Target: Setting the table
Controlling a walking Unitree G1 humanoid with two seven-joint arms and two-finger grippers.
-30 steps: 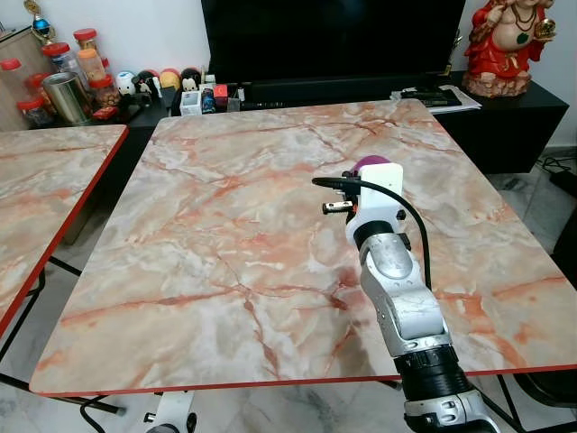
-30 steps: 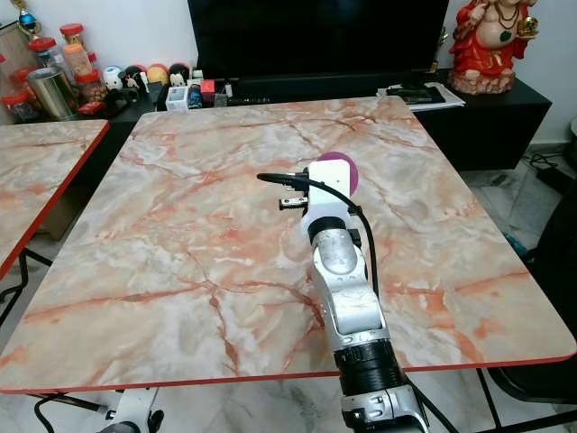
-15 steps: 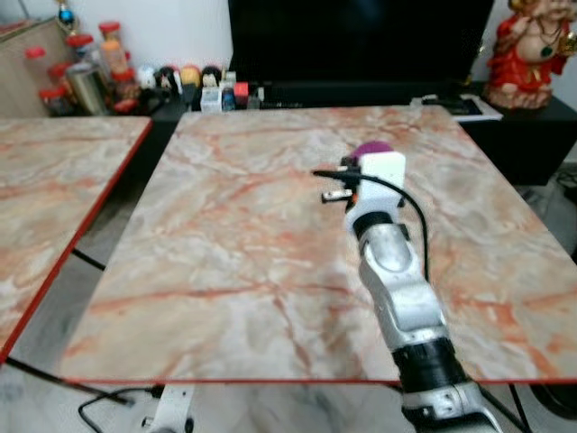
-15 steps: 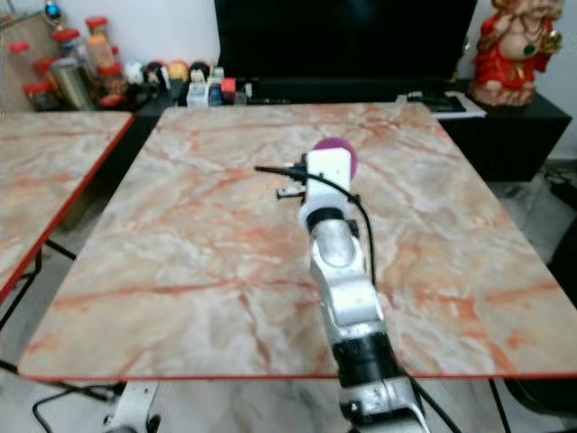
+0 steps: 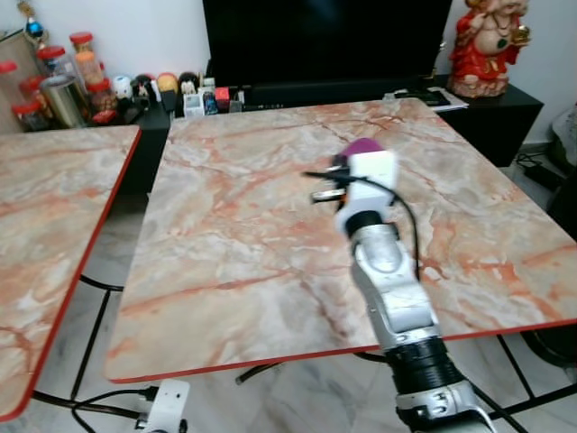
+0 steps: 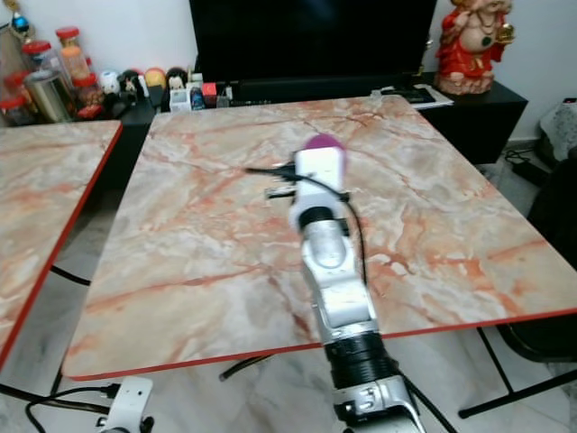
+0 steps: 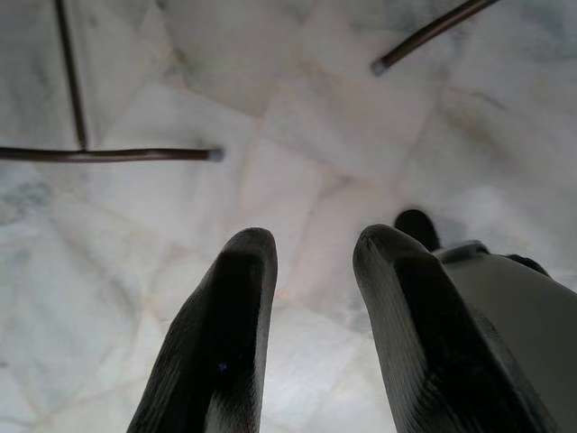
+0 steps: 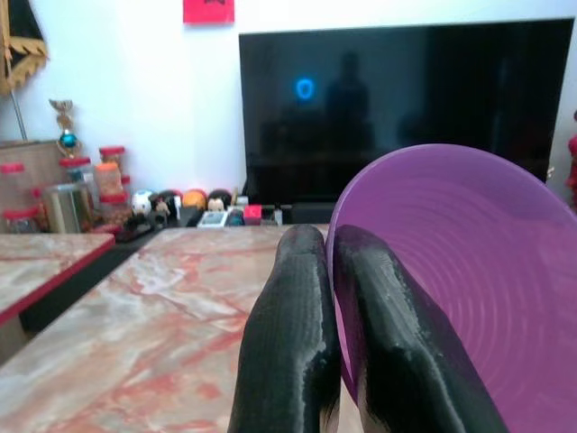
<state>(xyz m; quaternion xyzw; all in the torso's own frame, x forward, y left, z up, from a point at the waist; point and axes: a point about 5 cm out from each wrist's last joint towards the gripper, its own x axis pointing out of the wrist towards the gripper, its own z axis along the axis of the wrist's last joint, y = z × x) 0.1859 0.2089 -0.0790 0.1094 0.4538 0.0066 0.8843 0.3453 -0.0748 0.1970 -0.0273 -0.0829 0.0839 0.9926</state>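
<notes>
Head views: camera pulled back and swung since a second ago; near table (image 5: 225,271) edge now in frame. Right arm moved, over table middle, purple plate (image 5: 362,147) beyond wrist, not yet set down.

Right wrist: right gripper (image 8: 332,298) pinched narrow on plate rim.

Left wrist: left gripper (image 7: 311,271) hangs idle, fingers apart, holding nothing.

One purple plate (image 8: 469,271), two tables (image 5: 243,225).
</notes>
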